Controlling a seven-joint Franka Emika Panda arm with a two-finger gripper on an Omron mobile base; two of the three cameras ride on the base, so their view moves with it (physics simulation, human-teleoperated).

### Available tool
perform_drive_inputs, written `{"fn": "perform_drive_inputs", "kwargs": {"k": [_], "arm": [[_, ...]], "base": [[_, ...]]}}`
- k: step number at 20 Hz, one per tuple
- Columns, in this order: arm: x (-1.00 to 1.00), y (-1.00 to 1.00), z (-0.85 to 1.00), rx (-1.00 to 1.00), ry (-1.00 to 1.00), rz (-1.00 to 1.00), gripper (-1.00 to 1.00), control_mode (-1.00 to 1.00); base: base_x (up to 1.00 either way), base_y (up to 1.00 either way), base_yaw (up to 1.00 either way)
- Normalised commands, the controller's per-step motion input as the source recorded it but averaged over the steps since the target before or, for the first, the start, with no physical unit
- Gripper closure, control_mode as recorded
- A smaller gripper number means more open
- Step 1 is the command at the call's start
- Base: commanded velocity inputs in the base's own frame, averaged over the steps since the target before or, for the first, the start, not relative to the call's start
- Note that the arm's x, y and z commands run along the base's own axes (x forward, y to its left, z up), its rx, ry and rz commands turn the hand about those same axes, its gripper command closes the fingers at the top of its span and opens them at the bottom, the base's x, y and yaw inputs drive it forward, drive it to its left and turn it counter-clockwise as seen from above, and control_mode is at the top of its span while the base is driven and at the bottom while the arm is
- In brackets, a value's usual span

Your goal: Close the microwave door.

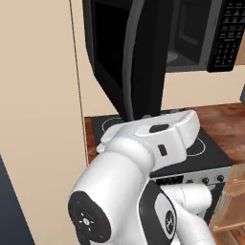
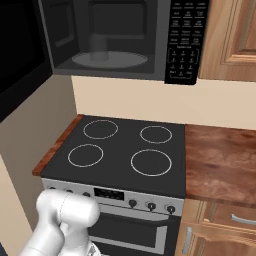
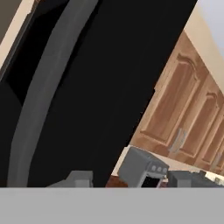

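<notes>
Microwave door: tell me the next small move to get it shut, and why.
Probably press the gripper forward against the microwave door and sweep it toward the microwave. The door stands swung wide open, its grey handle facing the hand, and the grey cavity is exposed. In the hand view the black panel looms just ahead of the fingertips, so a push looks simpler than a grasp.

A black stove with four white rings sits at the bench's left end, knobs along its front edge. The wooden bench runs right of it. Wooden cabinets hang above.
</notes>
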Motion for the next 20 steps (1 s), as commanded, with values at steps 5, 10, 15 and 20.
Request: {"fn": "perform_drive_inputs", "kwargs": {"k": [5,10,15,20], "arm": [[0.64,-0.75,0.0,0.0,0.0,-0.21,-1.0,-1.0],[0.65,-0.99,0.0,0.03,0.0,-0.1,-1.0,-1.0],[0.67,-1.0,0.02,0.07,0.0,0.01,-1.0,-1.0],[0.97,-0.84,0.0,0.1,0.0,0.06,-1.0,-1.0]], "base": [[0.0,0.0,0.0],[0.0,0.0,0.0],[0.0,0.0,0.0],[0.0,0.0,0.0]]}}
